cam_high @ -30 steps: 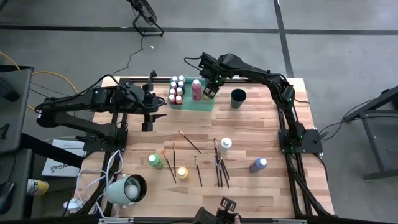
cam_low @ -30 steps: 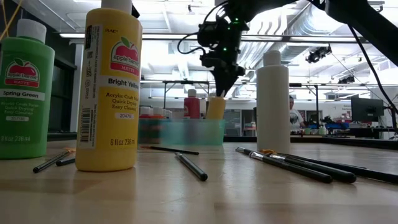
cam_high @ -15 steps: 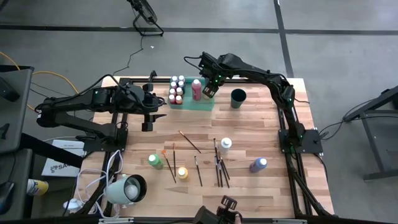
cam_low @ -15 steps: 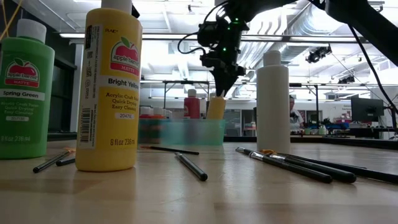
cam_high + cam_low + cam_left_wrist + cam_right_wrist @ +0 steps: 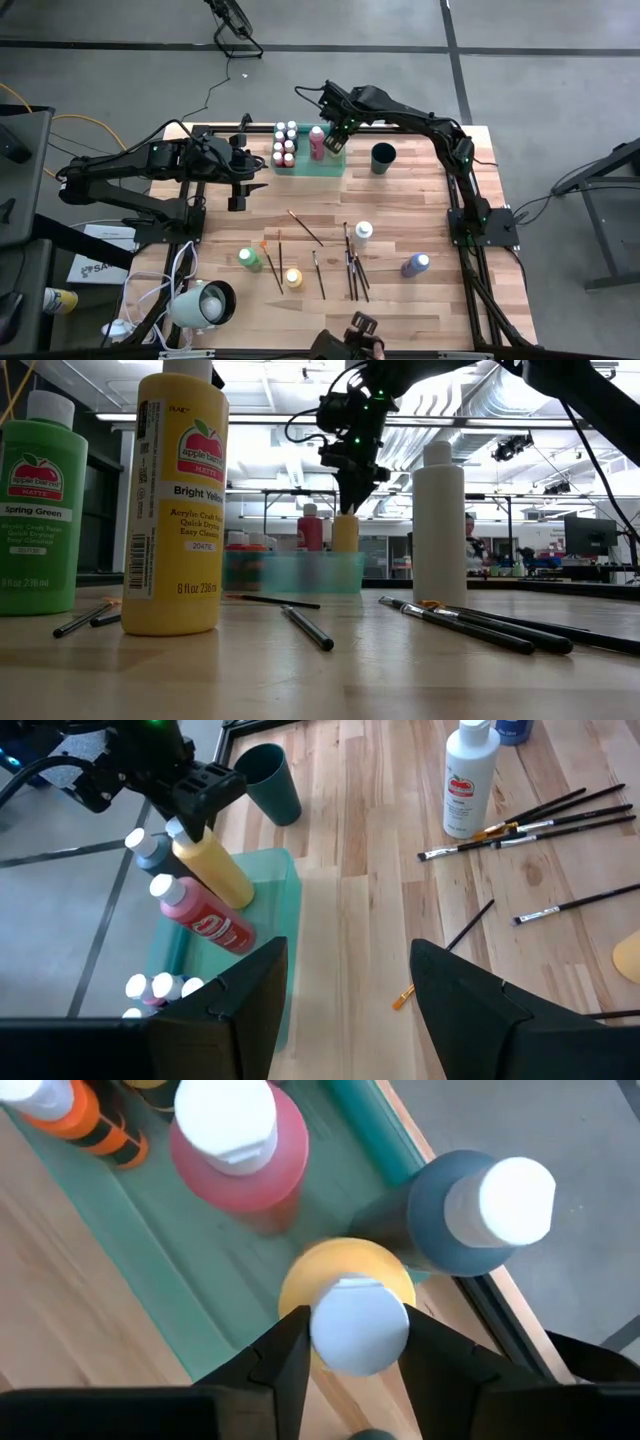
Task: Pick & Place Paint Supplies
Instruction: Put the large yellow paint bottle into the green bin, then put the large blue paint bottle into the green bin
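Note:
My right gripper (image 5: 338, 134) is over the right end of the green tray (image 5: 326, 166), shut on an ochre-yellow paint bottle (image 5: 345, 1272) with a white cap. A red bottle (image 5: 316, 143) and a grey bottle (image 5: 462, 1230) stand beside it in the tray. Several small bottles (image 5: 284, 146) fill the tray's left end. My left gripper (image 5: 240, 190) waits open, left of the tray, holding nothing. Loose bottles, green (image 5: 249, 259), yellow (image 5: 293, 278), white (image 5: 363, 232) and purple (image 5: 415, 264), stand on the near half of the table among thin brushes (image 5: 352, 268). My right gripper pinches the ochre bottle's white cap (image 5: 360, 1325) between its two fingers, one on each side. The fingers (image 5: 350, 488) come from above, pointing steeply down. The bottle (image 5: 345, 532) stands upright under them, its lower end inside the tray behind the tray's wall.
A dark round cup (image 5: 382, 158) stands just right of the tray. A white lamp-like object (image 5: 205, 305) sits at the near left corner. More brushes (image 5: 305, 227) lie mid-table. Bare wood shows between the tray and the loose bottles.
My right gripper has tipped a little at the wrist. The ochre bottle, which leaned a second ago, now stands upright in the tray with its cap still between the fingers.

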Tool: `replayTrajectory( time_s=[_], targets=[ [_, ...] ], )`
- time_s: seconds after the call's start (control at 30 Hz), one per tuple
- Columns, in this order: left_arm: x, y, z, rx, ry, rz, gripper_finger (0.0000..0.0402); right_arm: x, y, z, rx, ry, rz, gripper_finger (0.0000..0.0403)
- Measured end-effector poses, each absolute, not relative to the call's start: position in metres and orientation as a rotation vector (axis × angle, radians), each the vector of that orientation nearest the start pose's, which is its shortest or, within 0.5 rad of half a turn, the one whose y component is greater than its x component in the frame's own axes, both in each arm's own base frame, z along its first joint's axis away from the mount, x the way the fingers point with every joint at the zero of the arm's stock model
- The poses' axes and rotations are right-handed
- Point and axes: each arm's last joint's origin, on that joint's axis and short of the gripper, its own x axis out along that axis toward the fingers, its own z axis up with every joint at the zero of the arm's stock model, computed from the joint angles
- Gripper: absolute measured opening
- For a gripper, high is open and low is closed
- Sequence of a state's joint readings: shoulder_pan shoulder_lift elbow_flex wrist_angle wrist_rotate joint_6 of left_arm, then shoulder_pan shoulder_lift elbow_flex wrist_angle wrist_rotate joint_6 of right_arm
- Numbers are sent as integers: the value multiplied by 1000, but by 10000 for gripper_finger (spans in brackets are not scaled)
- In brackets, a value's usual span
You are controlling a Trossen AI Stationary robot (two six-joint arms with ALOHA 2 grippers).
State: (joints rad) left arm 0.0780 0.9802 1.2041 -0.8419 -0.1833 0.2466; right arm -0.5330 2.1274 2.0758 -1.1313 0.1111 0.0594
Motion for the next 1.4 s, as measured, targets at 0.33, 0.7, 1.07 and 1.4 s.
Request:
replayTrajectory(
  time_s=[0.33, 0.7, 1.07, 1.4],
  targets=[
    [176, 19, 380, 269, 647, 175, 207, 380, -229, 288, 301, 1147, -642, 198],
    [175, 19, 379, 262, 662, 175, 207, 358, -222, 324, 343, 1084, -667, 229],
    [174, 19, 378, 262, 671, 175, 207, 309, -162, 374, 475, 1237, -506, 217],
    [157, 19, 365, 280, 627, 214, 207, 272, -79, 423, 395, 1115, -473, 206]
  ],
)
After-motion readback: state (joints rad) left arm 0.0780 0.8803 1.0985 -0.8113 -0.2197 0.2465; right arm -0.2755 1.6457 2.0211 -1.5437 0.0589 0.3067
